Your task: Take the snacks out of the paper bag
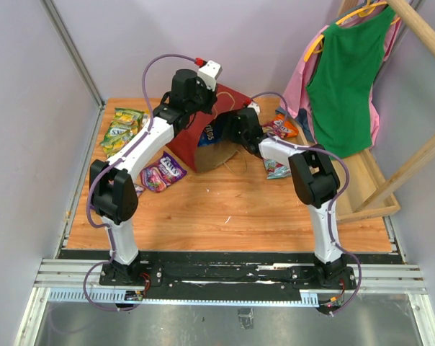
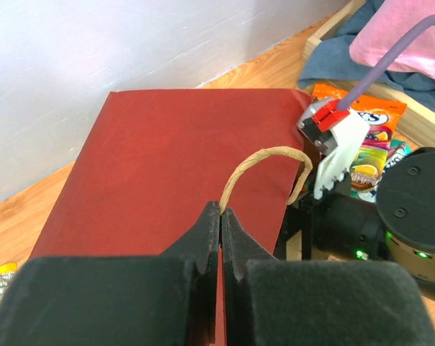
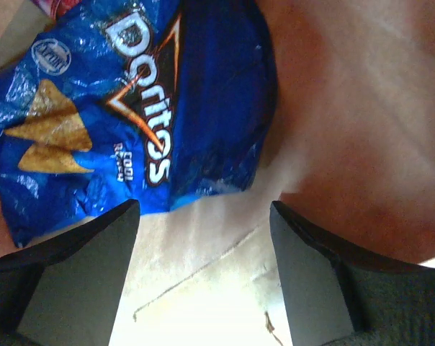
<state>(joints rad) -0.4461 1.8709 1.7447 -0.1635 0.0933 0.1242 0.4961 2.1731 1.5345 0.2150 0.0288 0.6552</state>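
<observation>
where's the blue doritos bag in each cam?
Top external: blue chip bag at the centre far side, in the mouth of the paper bag.
Left wrist: not in it; only the paper bag's red outside shows.
Right wrist: upper left, lying on the paper bag's brown inside.
Shared landmark: the paper bag.

My left arm (image 1: pixel 142 148) reaches from its base toward 1 o'clock with the wrist raised. My left gripper (image 2: pixel 221 210) is pinched tight on the handle (image 2: pixel 264 153). My right arm (image 1: pixel 315 176) folds at the elbow and stretches toward 10 o'clock. My right gripper (image 3: pixel 203 207) points at a slant into the paper bag, its jaws wide apart and empty.
</observation>
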